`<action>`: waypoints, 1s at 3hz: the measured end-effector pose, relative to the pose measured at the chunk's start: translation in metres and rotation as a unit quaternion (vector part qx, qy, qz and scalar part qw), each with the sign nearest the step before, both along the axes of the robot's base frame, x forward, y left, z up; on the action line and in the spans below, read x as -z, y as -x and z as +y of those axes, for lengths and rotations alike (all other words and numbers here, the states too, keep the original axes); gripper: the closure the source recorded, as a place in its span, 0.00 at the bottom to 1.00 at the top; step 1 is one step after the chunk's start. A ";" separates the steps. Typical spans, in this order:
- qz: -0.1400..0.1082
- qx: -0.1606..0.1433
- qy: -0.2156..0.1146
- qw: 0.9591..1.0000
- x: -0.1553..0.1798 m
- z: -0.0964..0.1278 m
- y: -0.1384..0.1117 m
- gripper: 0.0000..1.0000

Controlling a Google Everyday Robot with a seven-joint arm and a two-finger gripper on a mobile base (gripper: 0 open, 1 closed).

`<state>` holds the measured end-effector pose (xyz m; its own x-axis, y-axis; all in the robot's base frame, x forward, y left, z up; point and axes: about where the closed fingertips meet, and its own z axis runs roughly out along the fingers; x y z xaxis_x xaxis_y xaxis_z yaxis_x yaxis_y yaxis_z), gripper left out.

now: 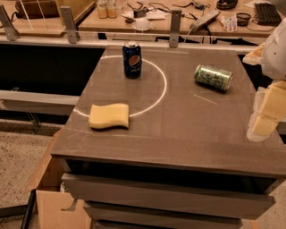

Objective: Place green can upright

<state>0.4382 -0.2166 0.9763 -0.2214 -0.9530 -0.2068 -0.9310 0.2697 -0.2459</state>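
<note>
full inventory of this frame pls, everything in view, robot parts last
Light green metallic soda can: 1, green, lying on its side, right rear of the tabletop.
Dark blue Pepsi can: 1, blue, upright, rear of the white circle.
Yellow wavy-edged sponge: 1, yellow, front left, over the circle's line.
White painted circle: 1, white, left half of the tabletop.
Grey-brown table: 1, centre.
Brown cardboard box: 1, floor, lower left.
Black keyboard: 1, desk behind, top right.
Gripper: 1, pale yellow-white, right frame edge, apart from the green can.
</note>
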 end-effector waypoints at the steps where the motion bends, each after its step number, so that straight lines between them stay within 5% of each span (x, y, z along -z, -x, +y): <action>1: 0.000 0.000 0.000 1.000 0.000 0.000 0.000 0.00; 2: -0.013 0.008 0.002 1.000 -0.002 -0.003 -0.008 0.00; 3: -0.021 0.056 0.010 0.998 0.009 -0.028 -0.041 0.00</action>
